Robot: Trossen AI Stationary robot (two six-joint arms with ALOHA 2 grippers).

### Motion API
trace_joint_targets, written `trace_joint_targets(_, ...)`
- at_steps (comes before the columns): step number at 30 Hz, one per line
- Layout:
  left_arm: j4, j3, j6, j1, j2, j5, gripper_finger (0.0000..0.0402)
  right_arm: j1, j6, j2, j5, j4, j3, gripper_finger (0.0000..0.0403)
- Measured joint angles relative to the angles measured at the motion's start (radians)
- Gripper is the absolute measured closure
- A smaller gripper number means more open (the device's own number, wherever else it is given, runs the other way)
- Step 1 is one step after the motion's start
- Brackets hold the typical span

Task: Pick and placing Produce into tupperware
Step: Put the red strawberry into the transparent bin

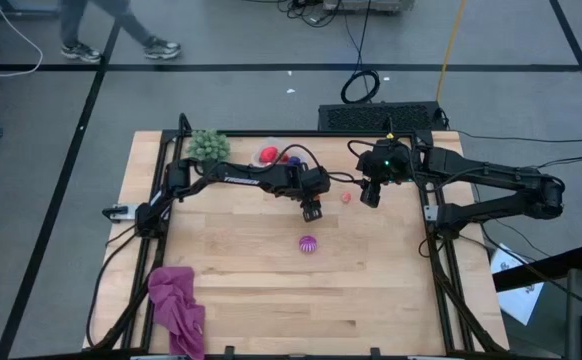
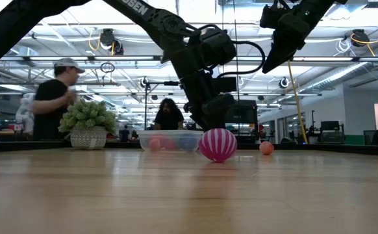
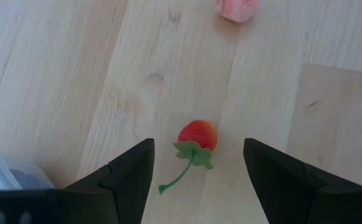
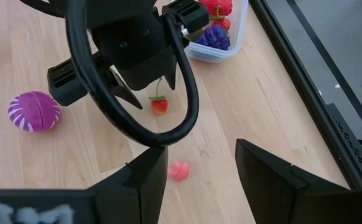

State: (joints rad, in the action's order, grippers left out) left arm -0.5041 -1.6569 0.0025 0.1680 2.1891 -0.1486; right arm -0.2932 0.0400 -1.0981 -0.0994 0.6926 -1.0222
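Wooden table (image 1: 271, 280): left gripper (image 3: 196, 163) hovers over small red strawberry (image 3: 198, 134), fingers apart, empty. Right gripper (image 4: 199, 168) at three o'clock, parted above pink piece (image 4: 178, 170).

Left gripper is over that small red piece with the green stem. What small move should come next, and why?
Probably a straight descent of the left gripper. Its fingers stand open with the small red piece lying on the bare table between them, not yet touched, so lowering around it before closing looks right.
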Motion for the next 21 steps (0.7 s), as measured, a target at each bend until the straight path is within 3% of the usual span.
trace_joint_targets(21,0.05,0.001,-0.009,0.002,0.064,0.016,0.0151,0.001,-0.002,0.0,0.001,0.014,0.0,0.0222)
